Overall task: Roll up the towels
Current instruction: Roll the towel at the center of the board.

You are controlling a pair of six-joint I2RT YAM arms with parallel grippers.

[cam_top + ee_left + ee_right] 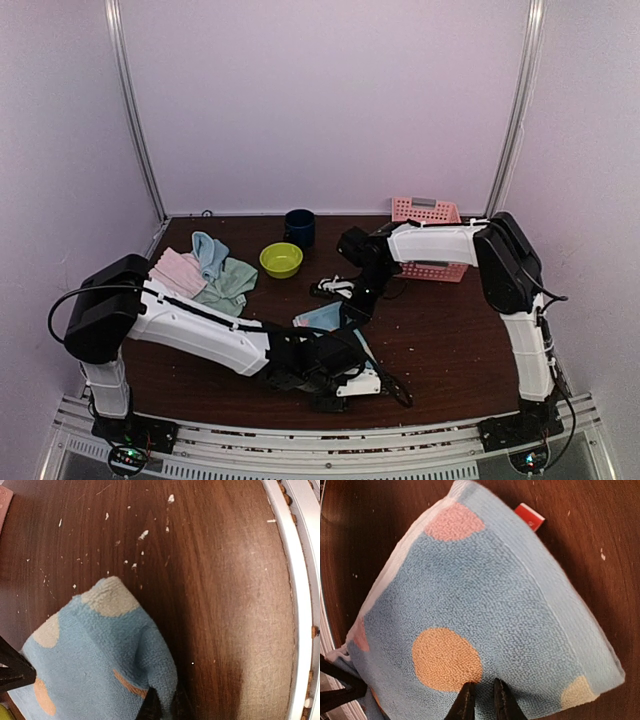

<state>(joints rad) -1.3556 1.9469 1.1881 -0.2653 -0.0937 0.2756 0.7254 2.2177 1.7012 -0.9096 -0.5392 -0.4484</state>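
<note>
Jaws on the left gripper (164, 709) are nearly together and pinching the lower edge of the spotted towel (100, 650), the light blue one with pink and orange dots. The cloth bunches right where the dark tips meet it. The right gripper (484, 701) is narrow too, with its tips pressed into the same towel just below a big orange dot. Honestly can't tell if it's actually got cloth pinched or is only resting on it. A red tag (529, 516) sticks out of the towel's far hem. From above, the towel sits mid-table toward the front, half hidden under both wrists, with the table (450, 340) bare and crumb-speckled beside it. Over at the back left there's a heap: pink towel (178, 270), pale blue towel (208, 250) and mint green towel (232, 283), all touching. Just right of them is a lime-green bowl (281, 260), a dark blue mug (299, 228) behind it, and a pink basket (428, 212) at the back right.
</note>
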